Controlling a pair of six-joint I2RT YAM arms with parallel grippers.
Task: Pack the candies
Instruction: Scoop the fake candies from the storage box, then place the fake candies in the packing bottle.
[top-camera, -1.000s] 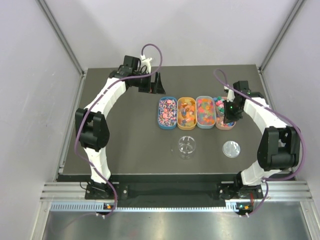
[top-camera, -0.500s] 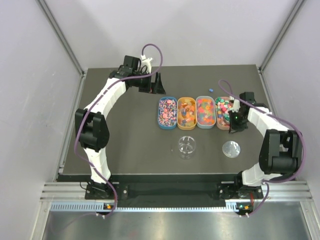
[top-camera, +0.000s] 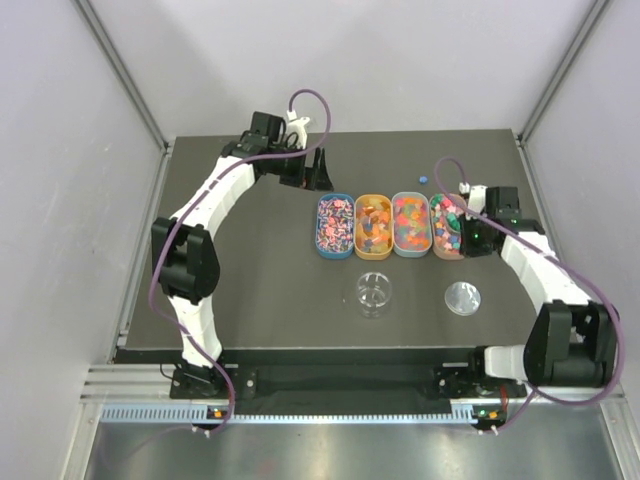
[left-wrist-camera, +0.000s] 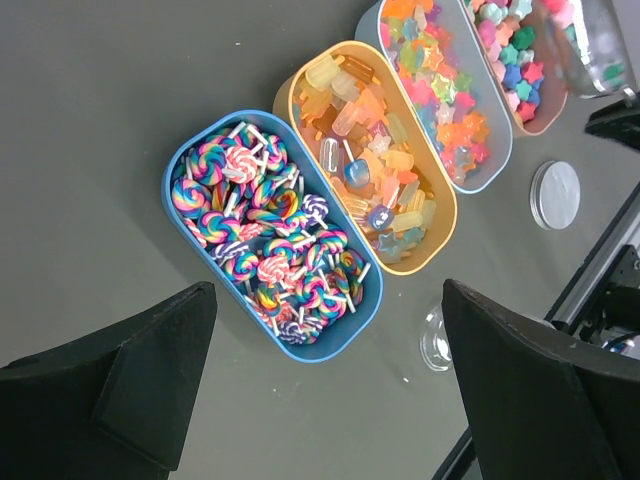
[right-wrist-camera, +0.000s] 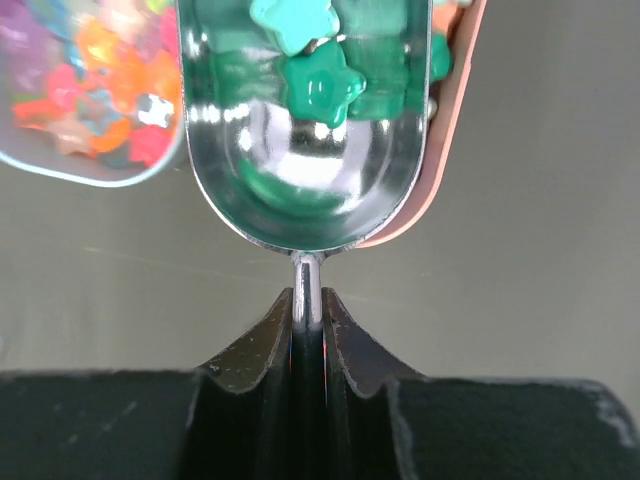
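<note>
Clerk: Entry one, metal scoop (right-wrist-camera: 305, 130); holder and contents?

Checker: Handle clenched in right claw (right-wrist-camera: 308, 312); bowl carries green star candies (right-wrist-camera: 318, 82); in the wrist view the bowl overlaps the end of the pink tray (right-wrist-camera: 447, 140); whether it is lifted clear of the tray, cannot tell.

Clerk: Change against a second ago?

Checker: Right claw then hung over the pink tray; now it sits at that tray's right side, arm swung outward; a load appears to have been taken. Also new: one small blue bit (top-camera: 424, 180) on the surface (top-camera: 270, 260) behind the trays; possibly a spilled candy; too small to say.

Clerk: Entry two, left claw (top-camera: 312, 172)?

Checker: Released, jaws wide, grasping nothing; at the far side of the surface, its camera looking down on the blue tray (left-wrist-camera: 338, 352) of lollipop candies (left-wrist-camera: 265, 245); unchanged over the second.

Clerk: Bearing on the packing?

Checker: Scooping step judged done; carry to the clear round cup (top-camera: 375, 292) judged next; cup shows no colour inside from above; clear lid (top-camera: 462, 297) lies apart, to its right; the scoop should stay level, or the stars may slide off as the blue bit perhaps did.
</note>
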